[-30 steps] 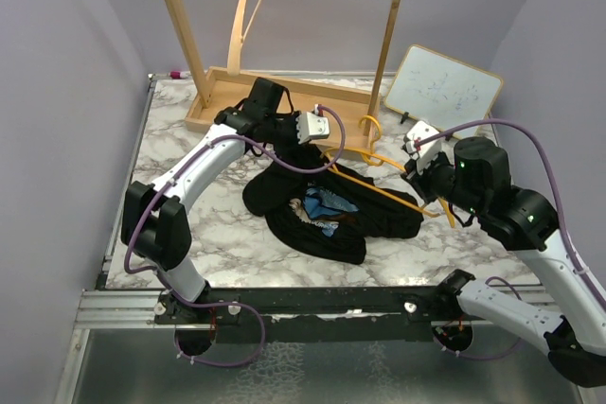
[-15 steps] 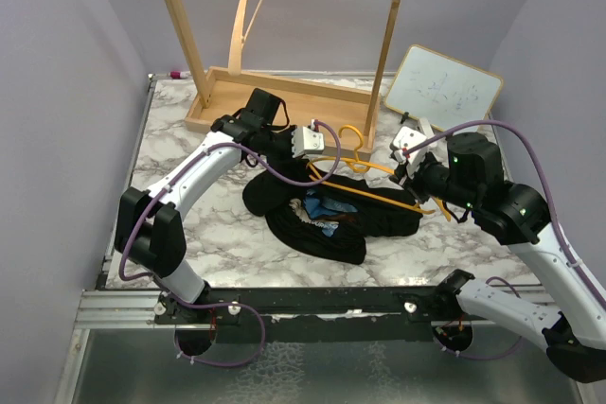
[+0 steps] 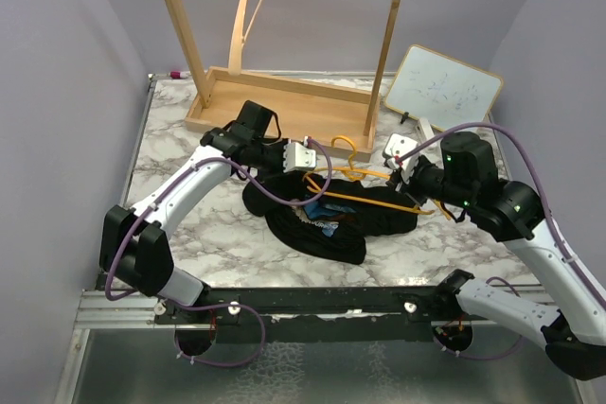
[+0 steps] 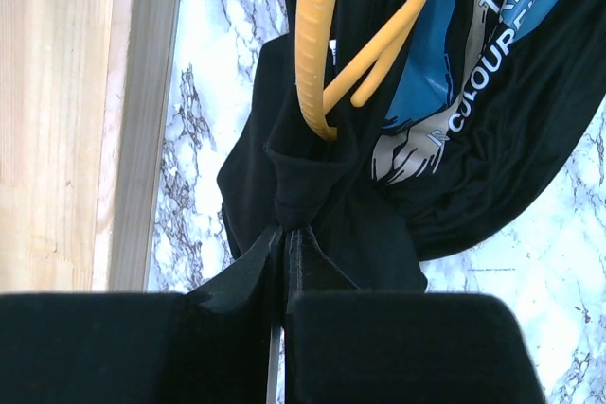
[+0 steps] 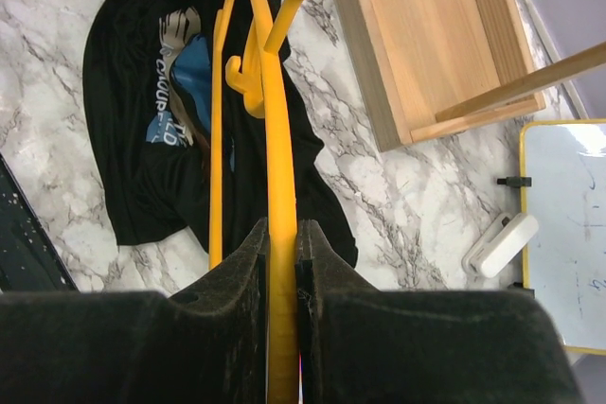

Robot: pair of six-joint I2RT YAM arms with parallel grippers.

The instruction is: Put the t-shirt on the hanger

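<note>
**A:** What has the left gripper (image 4: 284, 295), the black two-finger one, got hold of?

**B:** Its jaws are pressed tight together on a bunched fold of the black short-sleeved cloth t-shirt (image 4: 473, 167) with the blue, white and tan print. The cloth rises from the pinch in a narrow ridge.

**A:** And just beyond that ridge?

**B:** The curved end of the thin yellow-orange triangular hanger (image 4: 317, 35) meets the cloth there. Whether it sits inside the fold or only against it, I cannot tell.

**A:** The right gripper (image 5: 282, 272)?

**B:** Closed on one straight bar of that hanger, with the bar filling the slim gap between the two pads. From the grip the hanger reaches out over the shirt towards the left gripper, with its hook on the far side.

**A:** Where does the shirt lie?

**B:** Crumpled in a dark heap in the middle of the white and grey marble table (image 3: 189, 224), between the two arms. The print faces up with part of the white lettering showing. The far edge is the part pinched and raised by the left gripper; the rest lies on the table.

**A:** Farther out?

**B:** Behind the shirt stands a pale wooden rack (image 3: 284, 101) with a tray-shaped base, and a pale wooden hanger (image 3: 248, 7) hangs on it. At the far right a small yellow-framed whiteboard (image 3: 443, 87) leans, and a white eraser (image 5: 500, 243) lies just beside it.
</note>
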